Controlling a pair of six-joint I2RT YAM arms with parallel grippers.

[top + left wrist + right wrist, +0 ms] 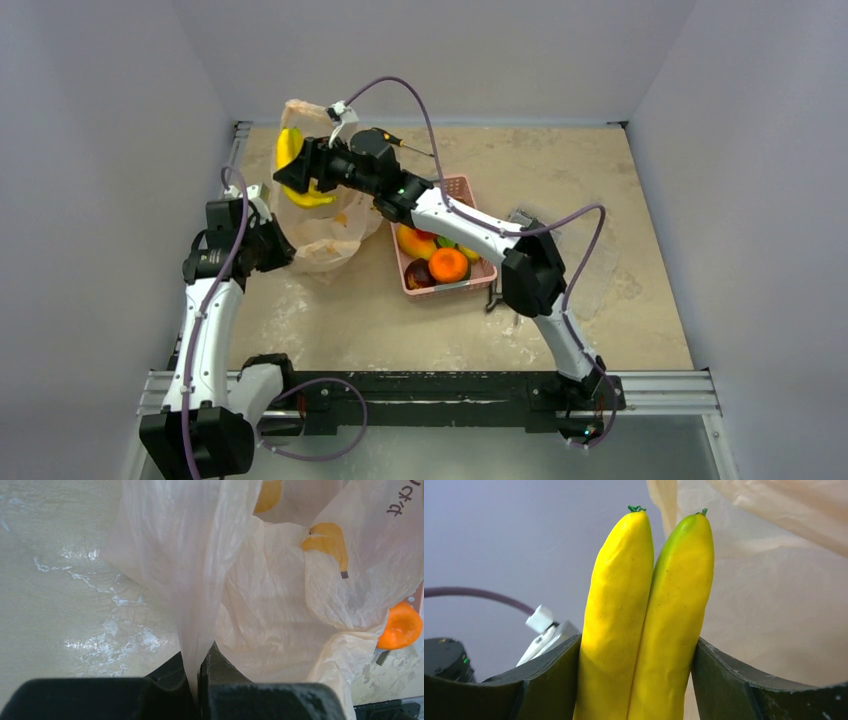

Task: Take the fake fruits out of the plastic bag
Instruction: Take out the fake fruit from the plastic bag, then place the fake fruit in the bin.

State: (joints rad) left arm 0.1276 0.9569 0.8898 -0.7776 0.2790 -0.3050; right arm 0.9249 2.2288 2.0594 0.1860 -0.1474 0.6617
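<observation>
The peach-tinted plastic bag [335, 235] lies at the far left, its mouth raised. My left gripper [283, 247] is shut on a fold of the bag [195, 605], the film pinched between its fingers [220, 667]. My right gripper [297, 176] is shut on the yellow bananas [289, 149] and holds them above the bag's mouth. In the right wrist view the bananas [649, 620] stand upright between the fingers [724, 680], with the bag [784, 580] behind. An orange [448, 264], a dark purple-brown fruit [418, 274] and a yellow-orange fruit [414, 242] lie in the pink basket [461, 184].
The pink basket stands right of the bag, under my right forearm. A screwdriver-like tool [405, 144] lies behind the right gripper. A clear flat packet [590, 262] lies right of the basket. Walls close in the table at the back and left.
</observation>
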